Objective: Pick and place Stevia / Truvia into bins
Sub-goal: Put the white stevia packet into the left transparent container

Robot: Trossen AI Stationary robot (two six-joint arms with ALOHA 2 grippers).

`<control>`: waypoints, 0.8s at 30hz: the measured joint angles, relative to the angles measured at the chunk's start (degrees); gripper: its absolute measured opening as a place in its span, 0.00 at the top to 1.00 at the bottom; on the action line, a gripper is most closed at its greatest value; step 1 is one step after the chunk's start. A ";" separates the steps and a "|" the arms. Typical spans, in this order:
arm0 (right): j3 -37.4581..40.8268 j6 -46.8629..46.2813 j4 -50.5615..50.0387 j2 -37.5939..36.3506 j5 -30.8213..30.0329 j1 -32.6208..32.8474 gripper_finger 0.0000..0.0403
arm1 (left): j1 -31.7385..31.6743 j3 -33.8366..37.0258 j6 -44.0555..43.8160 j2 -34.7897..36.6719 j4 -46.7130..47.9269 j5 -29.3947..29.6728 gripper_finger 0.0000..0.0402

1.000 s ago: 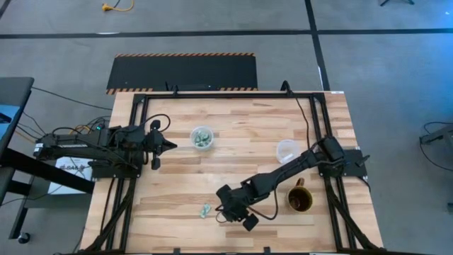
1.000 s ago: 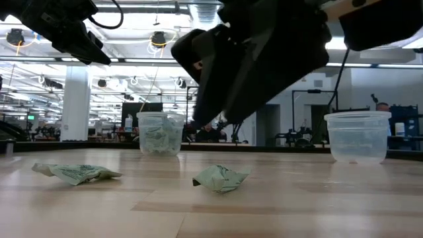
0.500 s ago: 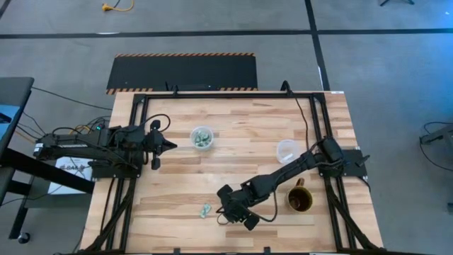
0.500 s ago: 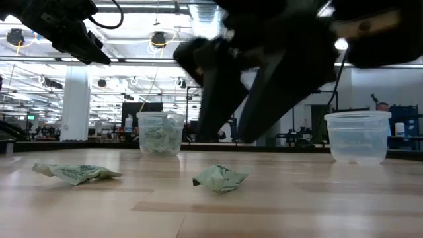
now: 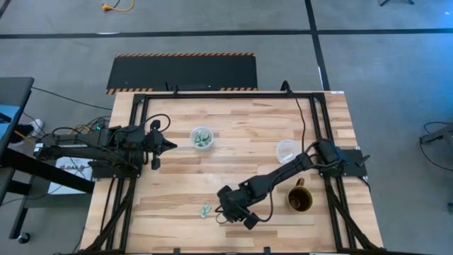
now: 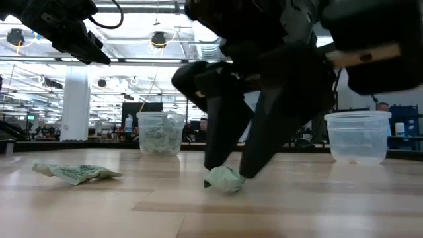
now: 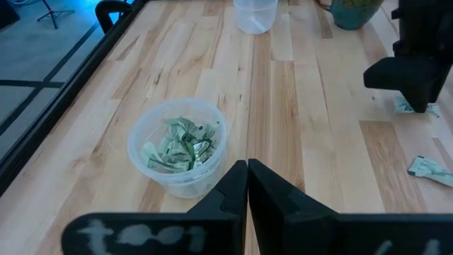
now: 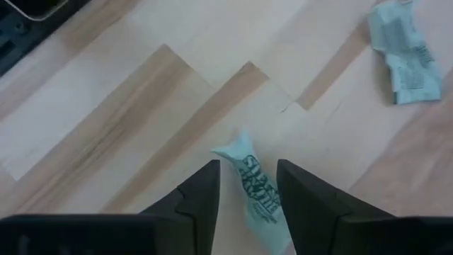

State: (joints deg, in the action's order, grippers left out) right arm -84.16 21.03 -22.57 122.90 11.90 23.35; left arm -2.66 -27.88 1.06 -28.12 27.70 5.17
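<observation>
Wooden table (image 5: 233,142): I have the right gripper (image 6: 228,173) down, jaws apart around a green sachet (image 8: 256,185).
Left gripper (image 7: 247,178) hangs shut near the filled cup (image 7: 177,145).

The right hand (image 6: 228,173) hides part of the crumpled sachet (image 6: 225,179); whether its fingers touch it is unclear.

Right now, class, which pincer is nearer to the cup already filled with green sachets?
Left. The left pincer, shut, waits just beside the filled cup. The right pincer is far off at the near table edge, straddling a green sachet.
</observation>
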 joint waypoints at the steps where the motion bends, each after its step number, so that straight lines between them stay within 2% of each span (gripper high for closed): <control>1: 0.00 0.01 -0.33 0.18 -0.01 -0.14 0.68 | -0.01 0.00 0.00 -0.01 -0.01 0.01 1.00; 24: 0.04 0.42 -2.80 0.24 -1.49 -0.63 0.73 | -0.01 0.00 0.00 0.00 0.02 0.00 1.00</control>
State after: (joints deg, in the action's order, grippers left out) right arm -84.12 21.45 -25.37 123.13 10.41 22.72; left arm -2.68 -27.88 1.06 -28.12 27.73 5.17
